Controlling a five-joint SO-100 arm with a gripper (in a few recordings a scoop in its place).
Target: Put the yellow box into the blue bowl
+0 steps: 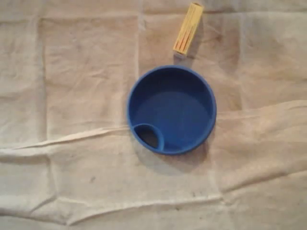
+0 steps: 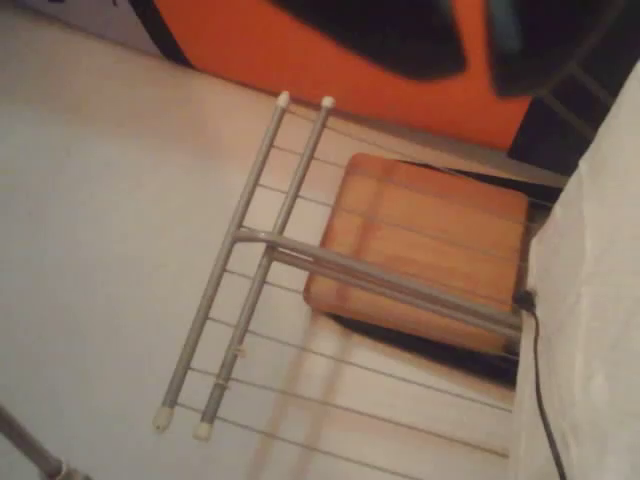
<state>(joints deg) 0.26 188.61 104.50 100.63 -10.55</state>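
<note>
Creased cloth on table (image 1: 72, 72): blue bowl (image 1: 171, 109) mid-frame, empty, w/ yellow box (image 1: 188, 28) lying just outside its rim at approx 1 o'clock. Nothing done yet, I'd say; grasp, carry & drop all remain. Pincer state: can't tell.

No legible text or labels

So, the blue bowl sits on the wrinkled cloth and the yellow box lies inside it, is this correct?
Not quite. The blue bowl does sit on the wrinkled cloth, but the yellow box is not inside it. The overhead view shows the box lying on the cloth outside the bowl, just past its upper rim.
</note>
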